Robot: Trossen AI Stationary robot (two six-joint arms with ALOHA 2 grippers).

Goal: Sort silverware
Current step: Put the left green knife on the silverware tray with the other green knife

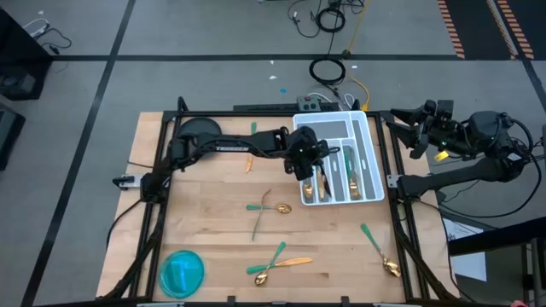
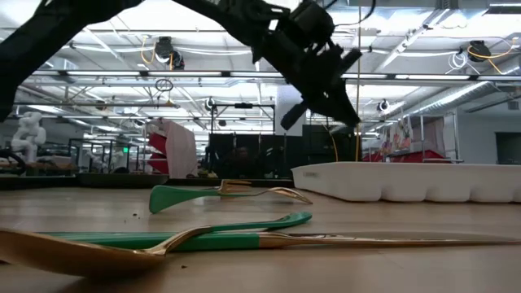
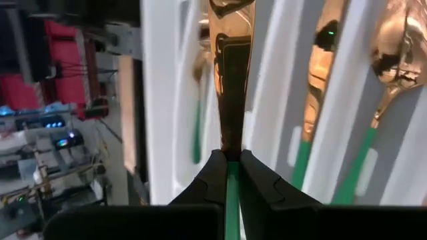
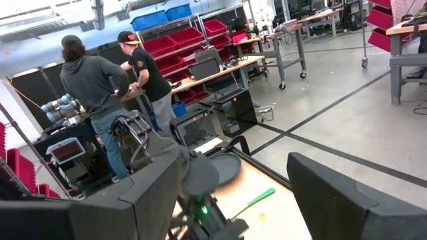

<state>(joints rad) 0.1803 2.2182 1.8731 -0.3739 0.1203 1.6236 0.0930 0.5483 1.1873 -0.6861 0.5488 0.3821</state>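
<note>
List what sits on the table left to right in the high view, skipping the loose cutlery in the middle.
Blue bowl → left pincer, shut on a gold knife over the tray's left edge → white tray → spoon lying below the tray's right end.

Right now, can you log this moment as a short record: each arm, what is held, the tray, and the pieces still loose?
left gripper: over the white tray's left side, jaws shut on a teal-handled utensil
right gripper: parked off the table's right edge, jaws open, empty
white tray: far right of table, several pieces already in its slots
loose silverware: scattered across the wooden table
blue bowl: near left corner
</note>
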